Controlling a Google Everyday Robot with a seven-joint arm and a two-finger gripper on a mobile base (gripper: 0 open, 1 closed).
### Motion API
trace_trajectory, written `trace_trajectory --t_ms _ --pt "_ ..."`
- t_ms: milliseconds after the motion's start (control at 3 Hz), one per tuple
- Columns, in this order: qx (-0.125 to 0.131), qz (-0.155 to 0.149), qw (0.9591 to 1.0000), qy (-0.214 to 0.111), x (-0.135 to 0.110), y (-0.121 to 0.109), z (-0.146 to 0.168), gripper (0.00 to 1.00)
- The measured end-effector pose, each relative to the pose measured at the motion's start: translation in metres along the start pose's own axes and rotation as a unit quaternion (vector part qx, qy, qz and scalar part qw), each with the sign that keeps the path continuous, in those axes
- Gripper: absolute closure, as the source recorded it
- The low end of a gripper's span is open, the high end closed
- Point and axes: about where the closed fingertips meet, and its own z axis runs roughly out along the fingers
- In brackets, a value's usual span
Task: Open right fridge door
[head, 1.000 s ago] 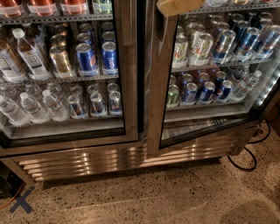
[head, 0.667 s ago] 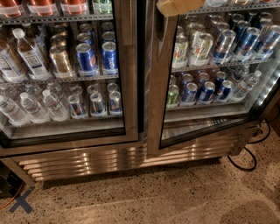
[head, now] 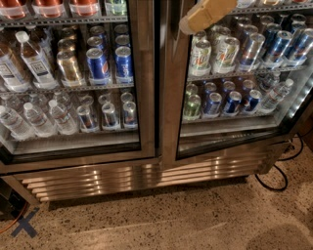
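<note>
The right fridge door (head: 171,97) has a wide brushed-steel frame and a black rim around its glass, with soda cans on the shelves behind it. Its steel left upright stands next to the dark seam in the middle of the fridge. Its lower edge slants up to the right, and the door is slightly ajar. My gripper (head: 208,14) shows as a tan piece at the top edge, in front of the door's upper left corner, close to the upright. The left door (head: 146,73) shows water bottles and cans.
A steel vent grille (head: 146,178) runs along the fridge base. A black cable (head: 274,180) loops on the floor at the right. A blue tape cross (head: 24,223) marks the speckled floor at the lower left, beside an orange cable (head: 10,222).
</note>
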Motion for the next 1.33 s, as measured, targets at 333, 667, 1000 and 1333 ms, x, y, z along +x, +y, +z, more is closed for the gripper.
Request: trace_trajectory --t_ms 333,667,1000,1333 --pt "0.027 0.005 0.9994 0.021 -0.010 0.015 -0.019 0.00" --pt "0.058 0.025 0.9972 0.041 -0.017 0.039 -0.042 0.00" --pt "0.073 0.043 0.9953 0.048 -0.015 0.054 -0.053 0.00" --pt "0.090 0.075 0.9891 0.089 -0.021 0.090 -0.075 0.00"
